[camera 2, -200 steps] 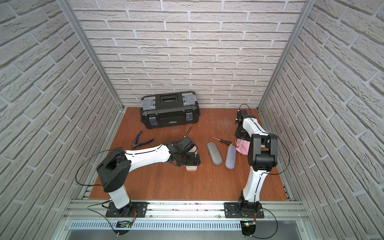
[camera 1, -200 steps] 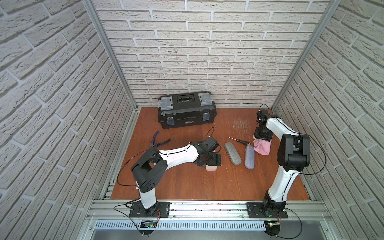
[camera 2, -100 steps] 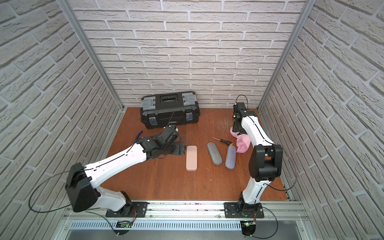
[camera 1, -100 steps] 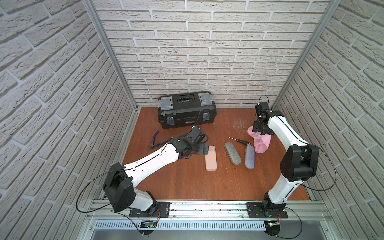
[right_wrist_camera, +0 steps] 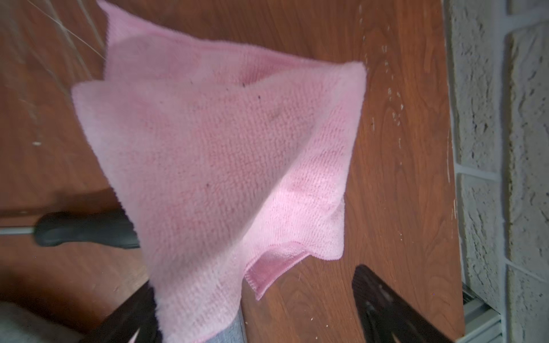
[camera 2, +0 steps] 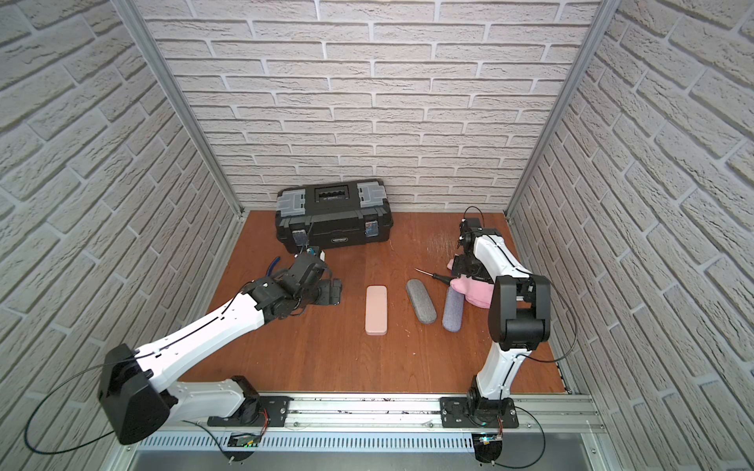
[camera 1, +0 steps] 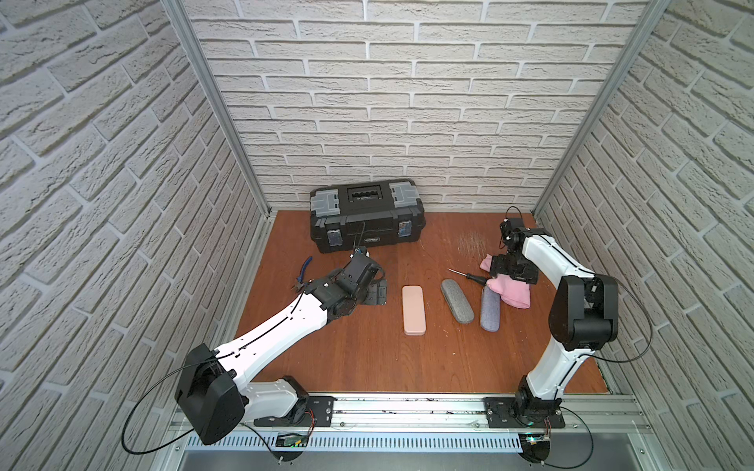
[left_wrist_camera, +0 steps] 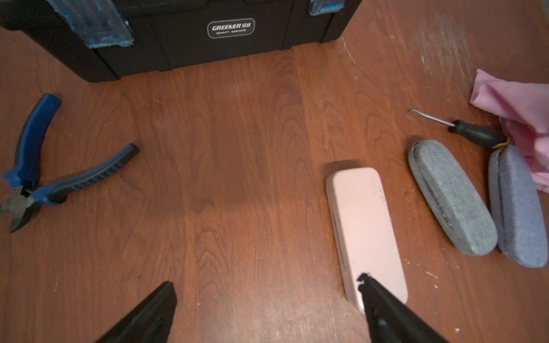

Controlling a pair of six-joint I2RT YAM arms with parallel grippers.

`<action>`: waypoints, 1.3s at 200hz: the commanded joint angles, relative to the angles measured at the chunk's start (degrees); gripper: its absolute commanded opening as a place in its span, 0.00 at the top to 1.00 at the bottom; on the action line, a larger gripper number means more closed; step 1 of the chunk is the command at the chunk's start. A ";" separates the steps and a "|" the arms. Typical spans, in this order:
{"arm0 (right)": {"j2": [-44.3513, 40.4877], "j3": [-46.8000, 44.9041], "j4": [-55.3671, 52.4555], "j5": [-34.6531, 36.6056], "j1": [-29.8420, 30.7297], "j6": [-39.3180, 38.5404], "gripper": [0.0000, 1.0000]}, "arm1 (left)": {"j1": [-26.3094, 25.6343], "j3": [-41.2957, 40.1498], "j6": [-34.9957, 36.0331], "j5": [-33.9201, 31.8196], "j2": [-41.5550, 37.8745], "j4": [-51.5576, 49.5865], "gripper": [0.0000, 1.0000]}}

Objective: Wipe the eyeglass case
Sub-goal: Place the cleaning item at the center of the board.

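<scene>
Right fingers (right_wrist_camera: 383,308) just parted, freeing the cloth (right_wrist_camera: 222,154) (perhaps still brushing 1); left fingers (left_wrist_camera: 386,314), apart, retreated: wiping likely done.

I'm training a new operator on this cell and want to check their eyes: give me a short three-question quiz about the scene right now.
1. How many eyeglass cases lie on the table?
2. True or false: the pink cloth covers the pink case.
3. Which case is nearest the left pincer? A pink case; B grey case; C blue case.
Key: 1 three: pink case, grey case, blue case. 2 false: it drapes the blue case's far end and the screwdriver handle. 3 A.
</scene>
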 commanded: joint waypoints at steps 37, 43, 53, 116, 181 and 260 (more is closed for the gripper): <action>-6.28 -4.79 8.24 -23.19 -1.63 1.73 0.10 | 4.69 -3.94 2.20 -2.28 -4.73 4.91 0.02; -6.28 -5.54 8.39 -24.80 -1.67 2.03 0.11 | 4.76 -3.89 2.38 -2.25 -4.92 4.84 0.02; -6.36 -7.18 8.59 -27.08 -1.85 2.85 0.12 | 4.80 -3.80 2.61 -2.20 -5.25 4.90 0.02; -12.96 -15.77 3.14 -23.46 3.52 2.05 0.17 | 3.51 -3.60 2.65 3.11 -2.36 12.09 0.02; -10.36 -12.14 2.63 -24.22 4.74 2.05 0.23 | -10.65 16.99 4.43 19.69 27.94 30.66 0.08; -7.22 -5.75 4.99 -28.95 -1.23 4.26 0.28 | -12.29 34.70 -1.88 33.52 50.67 41.38 0.13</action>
